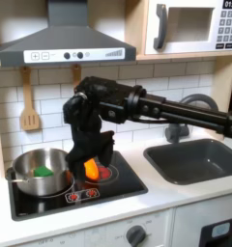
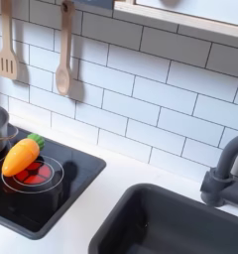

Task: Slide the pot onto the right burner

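Hanging low over the stove, the gripper sits just right of the pot in the first exterior view; its jaws are open.

Round, shiny and low-walled, the metal pot rests on the left burner of the black cooktop with something green inside, and its rim shows at the second exterior view's left edge. An orange carrot toy lies on the red right burner, beside the pot. Wooden utensils hang on the white tiled wall; a dark sink lies to the right.
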You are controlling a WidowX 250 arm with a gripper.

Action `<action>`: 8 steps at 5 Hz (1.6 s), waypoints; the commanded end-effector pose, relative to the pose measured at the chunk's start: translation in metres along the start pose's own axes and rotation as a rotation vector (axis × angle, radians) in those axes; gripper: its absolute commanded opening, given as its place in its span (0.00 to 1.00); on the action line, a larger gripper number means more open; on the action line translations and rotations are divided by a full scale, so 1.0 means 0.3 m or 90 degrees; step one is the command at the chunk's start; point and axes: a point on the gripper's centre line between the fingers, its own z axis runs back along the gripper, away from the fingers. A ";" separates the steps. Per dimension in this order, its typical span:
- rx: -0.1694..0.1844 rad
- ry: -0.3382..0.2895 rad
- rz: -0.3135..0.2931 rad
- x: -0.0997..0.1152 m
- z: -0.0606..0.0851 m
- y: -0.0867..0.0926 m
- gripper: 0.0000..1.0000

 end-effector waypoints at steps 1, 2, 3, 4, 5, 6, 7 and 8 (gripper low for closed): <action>-0.040 -0.013 0.034 0.086 0.024 0.056 1.00; -0.026 -0.014 0.040 0.130 0.044 0.080 1.00; -0.031 -0.022 0.063 0.136 0.033 0.127 1.00; -0.036 -0.028 0.066 0.153 0.008 0.129 1.00; -0.004 -0.056 0.039 0.158 -0.008 0.108 1.00; -0.017 -0.038 0.048 0.164 -0.058 0.115 1.00; -0.013 -0.064 0.027 0.171 -0.067 0.096 1.00; -0.017 -0.070 0.013 0.140 -0.073 0.065 1.00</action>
